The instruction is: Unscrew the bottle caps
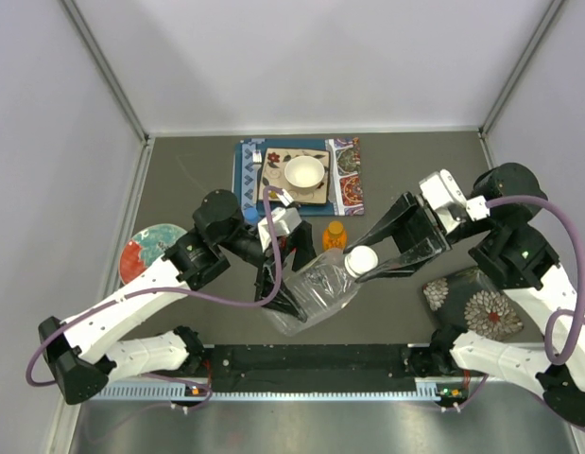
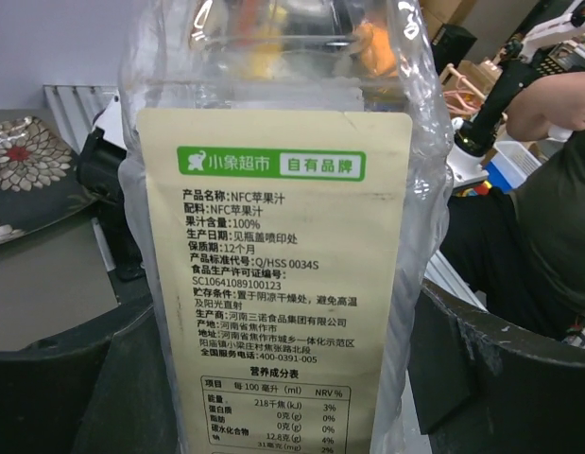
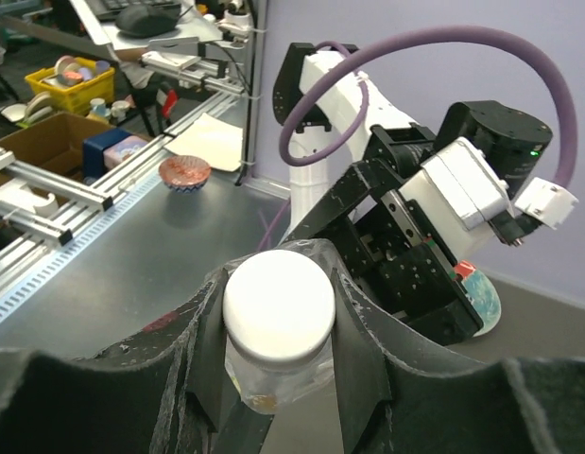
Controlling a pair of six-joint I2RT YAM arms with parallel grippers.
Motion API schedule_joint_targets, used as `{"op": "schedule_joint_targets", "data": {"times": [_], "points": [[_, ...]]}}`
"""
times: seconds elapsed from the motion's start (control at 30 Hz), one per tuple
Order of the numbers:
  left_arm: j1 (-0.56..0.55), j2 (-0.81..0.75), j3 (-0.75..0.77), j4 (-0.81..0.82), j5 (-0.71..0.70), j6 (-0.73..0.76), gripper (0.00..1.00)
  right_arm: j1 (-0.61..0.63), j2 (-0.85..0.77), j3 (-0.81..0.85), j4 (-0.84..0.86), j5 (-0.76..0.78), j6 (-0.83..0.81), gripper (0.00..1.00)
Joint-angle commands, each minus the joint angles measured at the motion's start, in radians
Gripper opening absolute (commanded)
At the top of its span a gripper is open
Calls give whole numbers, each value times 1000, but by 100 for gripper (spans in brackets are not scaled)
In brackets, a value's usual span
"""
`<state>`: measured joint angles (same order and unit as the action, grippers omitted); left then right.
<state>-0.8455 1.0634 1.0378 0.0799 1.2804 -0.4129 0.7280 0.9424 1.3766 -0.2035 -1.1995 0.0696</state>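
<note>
A clear, crumpled plastic bottle (image 1: 316,293) with a cream label (image 2: 273,284) is held tilted above the table's middle. My left gripper (image 1: 290,279) is shut on its body, and its black fingers (image 2: 75,388) flank the label in the left wrist view. The bottle's white cap (image 1: 361,260) points toward the right arm. My right gripper (image 1: 369,264) is shut on that white cap (image 3: 278,305), with a finger (image 3: 199,355) pressed to each side. An orange bottle (image 1: 335,232) stands on the table just behind the bottle. A blue cap shows beside my left gripper.
A white bowl (image 1: 304,172) sits on patterned mats (image 1: 344,175) at the back. A red and teal plate (image 1: 146,251) lies at the left. A dark flowered plate (image 1: 476,303) lies at the right, under the right arm. A black rail (image 1: 311,357) runs along the near edge.
</note>
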Motion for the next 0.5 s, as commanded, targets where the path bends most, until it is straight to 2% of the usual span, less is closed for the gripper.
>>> {"op": "schedule_joint_targets", "data": {"times": [0.0, 0.2, 0.47], "points": [[22, -3, 2, 224, 8, -86, 29, -1, -8, 3, -13, -167, 4, 0], [29, -16, 33, 53, -96, 55, 28, 1, -27, 16, -4, -13, 45, 0], [28, -16, 56, -75, -243, 177, 30, -1, -91, 39, 42, 530, 78, 0]]}}
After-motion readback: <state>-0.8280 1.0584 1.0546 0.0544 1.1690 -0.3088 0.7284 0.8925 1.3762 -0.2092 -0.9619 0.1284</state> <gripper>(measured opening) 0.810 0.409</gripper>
